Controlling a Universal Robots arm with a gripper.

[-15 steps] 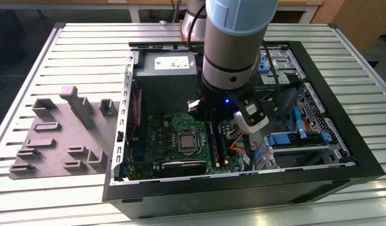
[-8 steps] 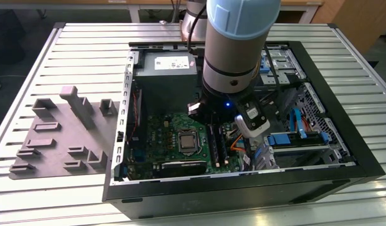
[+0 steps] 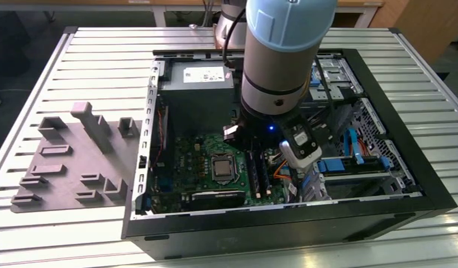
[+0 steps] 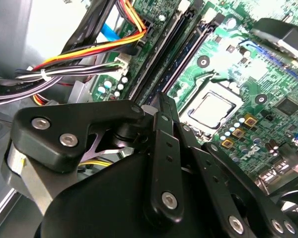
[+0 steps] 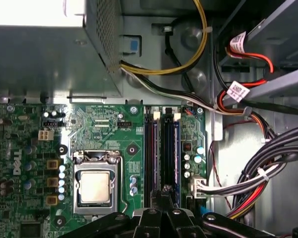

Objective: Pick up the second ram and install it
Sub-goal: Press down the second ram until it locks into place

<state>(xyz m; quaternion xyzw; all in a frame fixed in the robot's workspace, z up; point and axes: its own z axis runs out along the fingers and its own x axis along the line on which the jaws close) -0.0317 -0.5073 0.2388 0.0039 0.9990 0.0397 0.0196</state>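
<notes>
While I hung inside the open computer case (image 3: pixel 408 184), my gripper (image 5: pixel 165 194) sat low over the green motherboard (image 5: pixel 97 126), right above the long memory slots (image 5: pixel 161 148) beside the square processor socket (image 5: pixel 95 187). My fingers (image 4: pixel 165 124) were drawn together, with nothing visibly held between them. A dark module, which I judged to be the second ram (image 5: pixel 170 153), already lay along one slot, directly under my fingertips. I judged the seating step was in hand: pressing straight down, centred on the stick's top edge, with even force so both end latches closed. The grey tray (image 3: pixel 72 162) sat outside the case, on the exterior view's left.
</notes>
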